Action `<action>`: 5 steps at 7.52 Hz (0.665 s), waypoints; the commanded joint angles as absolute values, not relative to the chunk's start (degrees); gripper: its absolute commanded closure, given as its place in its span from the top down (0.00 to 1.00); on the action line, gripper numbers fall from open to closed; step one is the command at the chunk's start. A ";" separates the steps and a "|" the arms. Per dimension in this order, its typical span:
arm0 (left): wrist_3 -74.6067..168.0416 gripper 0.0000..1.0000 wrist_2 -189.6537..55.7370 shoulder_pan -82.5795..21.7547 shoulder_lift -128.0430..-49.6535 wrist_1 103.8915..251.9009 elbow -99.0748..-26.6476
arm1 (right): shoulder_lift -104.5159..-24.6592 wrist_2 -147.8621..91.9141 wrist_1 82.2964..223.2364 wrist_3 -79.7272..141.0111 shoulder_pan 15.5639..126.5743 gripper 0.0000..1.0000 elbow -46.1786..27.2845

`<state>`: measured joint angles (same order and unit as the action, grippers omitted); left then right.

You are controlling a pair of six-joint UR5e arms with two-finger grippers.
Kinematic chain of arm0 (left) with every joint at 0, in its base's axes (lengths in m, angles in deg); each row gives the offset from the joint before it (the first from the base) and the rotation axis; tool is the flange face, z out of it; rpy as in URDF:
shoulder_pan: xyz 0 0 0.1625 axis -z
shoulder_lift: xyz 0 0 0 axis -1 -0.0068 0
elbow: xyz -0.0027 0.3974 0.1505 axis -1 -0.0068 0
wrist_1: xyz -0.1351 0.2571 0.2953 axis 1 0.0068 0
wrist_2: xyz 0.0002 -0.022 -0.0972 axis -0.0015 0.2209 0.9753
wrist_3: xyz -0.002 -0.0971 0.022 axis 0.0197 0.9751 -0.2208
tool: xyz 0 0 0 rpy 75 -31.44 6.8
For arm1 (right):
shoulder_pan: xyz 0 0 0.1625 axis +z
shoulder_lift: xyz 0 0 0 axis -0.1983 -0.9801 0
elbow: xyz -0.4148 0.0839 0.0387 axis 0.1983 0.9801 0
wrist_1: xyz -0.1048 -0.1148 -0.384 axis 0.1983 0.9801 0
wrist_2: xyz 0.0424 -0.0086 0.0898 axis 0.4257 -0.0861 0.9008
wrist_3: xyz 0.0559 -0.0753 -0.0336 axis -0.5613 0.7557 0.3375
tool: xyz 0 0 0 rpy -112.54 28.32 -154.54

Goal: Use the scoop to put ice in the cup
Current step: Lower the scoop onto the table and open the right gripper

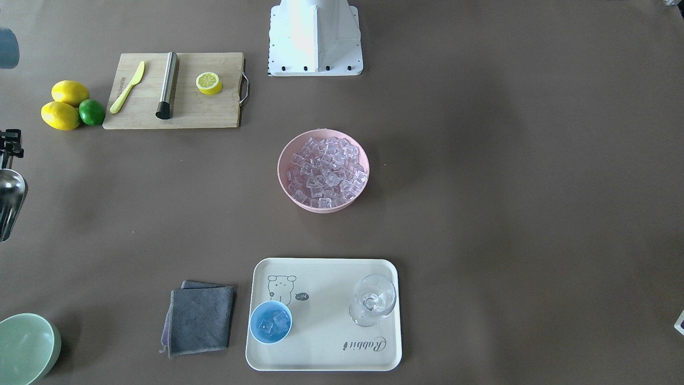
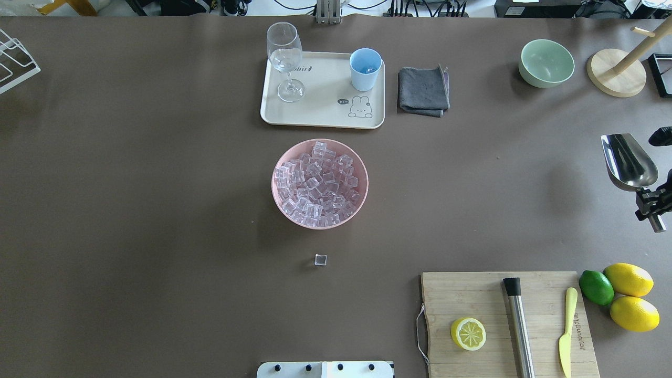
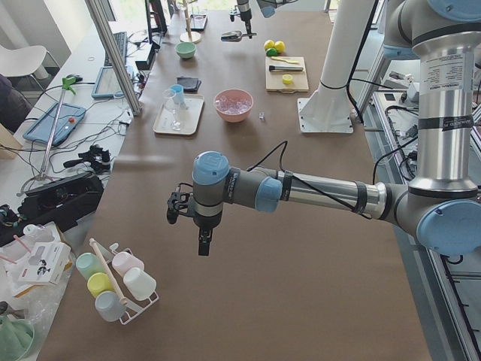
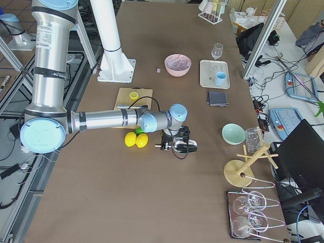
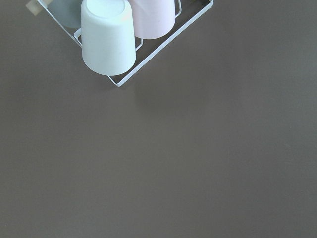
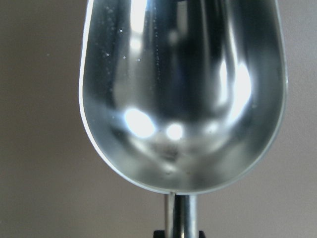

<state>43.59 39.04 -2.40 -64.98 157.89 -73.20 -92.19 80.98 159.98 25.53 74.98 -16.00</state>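
Right gripper clamped on the rod handle of the scoop, trough up and bare — the wrist view shows nothing in it but reflections. It hangs out at 3 o'clock from the pink bowl, well apart from it. The left gripper is parked far off near a cup rack; clenched or released, I cannot tell.

Containers now. The pink bowl is heaped with ice, right up to the rim. The cup stands at 1 o'clock from that bowl, on the cream tray, with a couple of cubes in it (the front view shows two). The stemmed glass on the same tray looks empty, and so does the green bowl.

The danger — spillage. One loose cube already lies on the table at 6 o'clock from the bowl. The pile is high, so a deep dig could push cubes over the rim. The cup mouth looks narrower than the trough, so a fast tip may scatter ice onto the tray or knock the cup.
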 commanded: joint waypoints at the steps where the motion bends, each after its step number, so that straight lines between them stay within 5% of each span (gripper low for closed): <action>1: 43.59 0.99 38.95 -3.64 -65.56 157.86 -72.88 | -92.16 82.51 158.03 25.43 75.42 0.00 -14.37; 3: 43.59 0.99 39.04 -3.65 -65.74 157.86 -72.70 | -92.16 83.30 157.58 25.61 76.30 0.00 -13.31; 4: 43.59 0.99 39.04 -3.65 -65.74 157.77 -72.53 | -92.25 83.30 157.58 25.35 77.00 0.22 -13.13; 5: 43.59 0.99 39.04 -3.65 -65.74 157.77 -72.53 | -92.16 83.30 157.58 25.35 77.35 0.57 -12.26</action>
<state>43.59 39.03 -3.62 -65.71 157.82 -72.63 -92.19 83.24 157.67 25.46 76.58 -13.33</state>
